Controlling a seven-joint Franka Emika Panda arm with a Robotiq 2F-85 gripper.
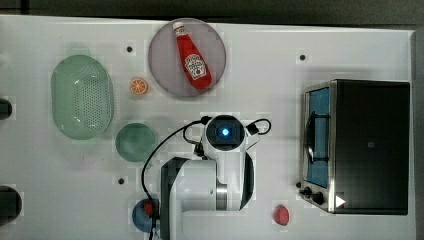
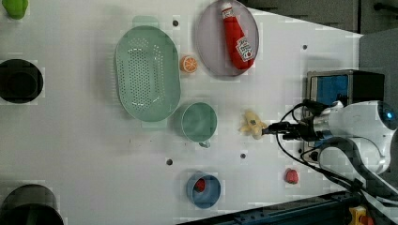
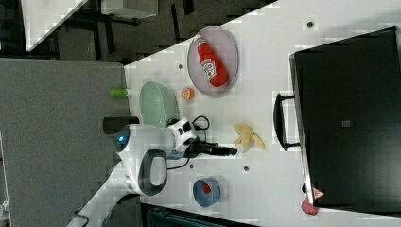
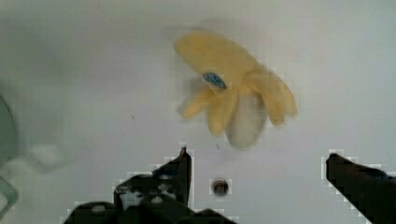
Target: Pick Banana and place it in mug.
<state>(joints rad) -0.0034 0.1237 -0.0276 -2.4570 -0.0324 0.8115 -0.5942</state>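
The gripper [image 4: 257, 163] is wide open and holds nothing. In the wrist view its two dark fingers [image 4: 180, 170] stand far apart, with bare table [image 4: 93, 93] between them. The banana [image 4: 236, 88] lies just past the fingertips. It is a half-peeled toy, with yellow peel flaps spread around a pale middle and a small blue sticker. In the left view the gripper [image 2: 272, 128] sits right next to the banana [image 2: 252, 123], on the left view's right side of it. They do not touch.

So the arm looks to be on the reaching step. The banana is not picked up yet. Next, I think the gripper needs to go a bit farther so the fingers sit on both sides of the banana, then come down and squeeze. The floppy peel may make a good hold tricky.

The mug [image 2: 199, 122] stands near the banana, on the left view's left side of it, and it is empty. The way between them looks open. After lifting, the arm should carry the banana that short way and drop it in.

A colander [image 2: 148, 72] sits just beside the mug. An orange slice [image 2: 189, 64] and a plate [image 2: 206, 47] with a ketchup bottle [image 2: 238, 42] lie farther off. A blue bowl [image 2: 204, 191] and a toaster oven [image 2: 335, 86] are also around, well out of the way.
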